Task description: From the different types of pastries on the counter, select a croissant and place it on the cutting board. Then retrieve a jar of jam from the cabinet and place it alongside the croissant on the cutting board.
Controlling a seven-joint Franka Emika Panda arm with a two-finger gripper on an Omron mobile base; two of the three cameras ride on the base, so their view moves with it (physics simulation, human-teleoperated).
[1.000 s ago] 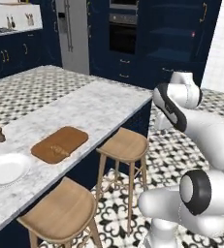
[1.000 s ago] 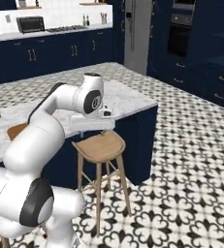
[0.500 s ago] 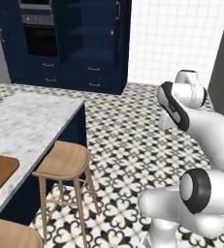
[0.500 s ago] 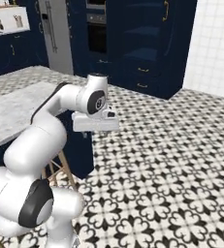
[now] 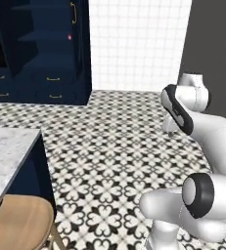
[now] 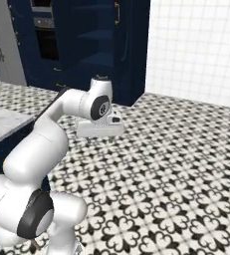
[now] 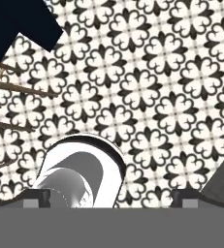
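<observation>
gripper: two-finger gripper [image 6: 99, 138] tucked under the wrist mid-frame in right base view, over the black-and-white patterned tile floor [image 6: 176, 164]; nothing seen between the fingers, gap unreadable, can't tell open or closed
arm pose: folded in, likely a travel posture
counter: grey marble counter corner [image 5: 7, 156] lower left in left base view, round wooden stool [image 5: 17, 225] beneath
cabinets: tall navy cabinets [image 6: 94, 37] upper left, probable jam source
croissant, jar, board: location can't be determined from these views

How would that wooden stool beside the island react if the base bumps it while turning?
The wooden stool probably tips or skids easily: the base views show thin splayed legs under a broad seat, so it looks light and top-heavy. The patterned tile floor looks smooth, so sliding seems likely. It stands close under the marble counter, which might stop it.
</observation>
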